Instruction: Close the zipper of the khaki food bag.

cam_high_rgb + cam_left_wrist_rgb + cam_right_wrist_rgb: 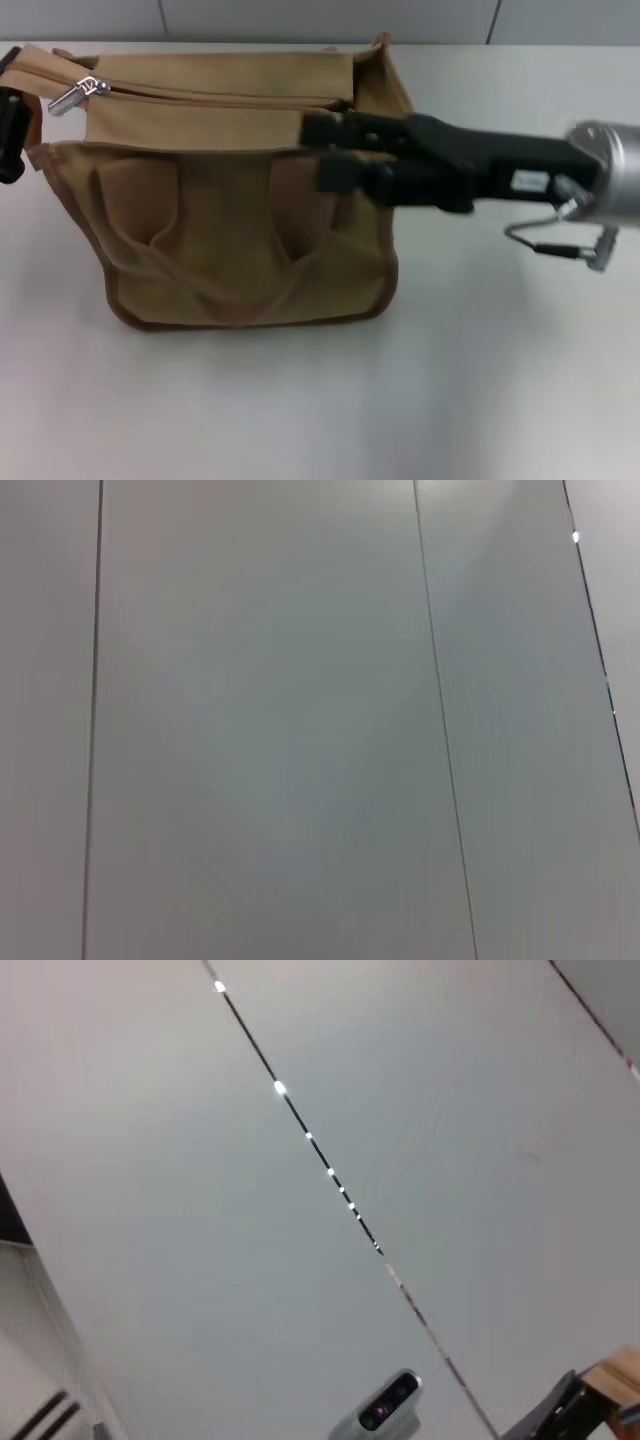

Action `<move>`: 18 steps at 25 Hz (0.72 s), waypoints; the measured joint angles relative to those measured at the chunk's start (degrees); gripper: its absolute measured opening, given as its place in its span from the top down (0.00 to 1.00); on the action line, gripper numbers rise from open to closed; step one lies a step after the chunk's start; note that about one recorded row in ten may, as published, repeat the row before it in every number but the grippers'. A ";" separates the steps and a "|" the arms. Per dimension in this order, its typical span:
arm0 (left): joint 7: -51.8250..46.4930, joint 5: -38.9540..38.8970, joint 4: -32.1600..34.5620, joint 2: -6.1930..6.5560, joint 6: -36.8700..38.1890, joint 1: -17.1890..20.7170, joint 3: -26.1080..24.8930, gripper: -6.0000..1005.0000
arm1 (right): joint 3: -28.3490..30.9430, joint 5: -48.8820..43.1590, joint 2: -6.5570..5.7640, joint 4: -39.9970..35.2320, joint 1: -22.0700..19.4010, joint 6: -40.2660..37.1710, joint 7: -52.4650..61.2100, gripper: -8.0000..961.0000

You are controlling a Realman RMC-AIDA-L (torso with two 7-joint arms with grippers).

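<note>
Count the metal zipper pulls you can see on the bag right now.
1. A silver pull tab sits at the left end of the zipper on the khaki food bag. The right gripper covers the bag's right end and could hide another.

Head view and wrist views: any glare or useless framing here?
Head view: the zipper's silver pull tab glints and the right gripper looks soft over the khaki food bag. Left wrist view: only plain grey panels. Right wrist view: bright specks along a panel seam.
</note>
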 joint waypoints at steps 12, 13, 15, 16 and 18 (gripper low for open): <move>1.97 -1.73 -2.95 -0.13 1.22 0.12 0.00 0.97 | -8.47 0.71 0.55 1.03 13.20 16.39 20.01 0.13; 1.98 -1.74 -3.00 -0.13 1.55 0.12 0.00 0.97 | -9.25 1.41 0.55 1.75 14.08 17.70 20.21 0.13; 1.99 -1.73 -3.04 -0.13 2.04 0.12 0.00 0.97 | -10.94 3.12 0.55 2.75 15.44 19.69 20.31 0.13; 1.99 -1.73 -3.07 -0.18 2.47 0.12 0.00 0.97 | -13.45 5.36 0.55 2.94 16.24 21.47 20.52 0.13; 2.02 -1.73 -3.23 -0.20 2.95 0.12 0.00 0.97 | -14.72 6.58 0.55 2.96 16.57 22.21 20.56 0.13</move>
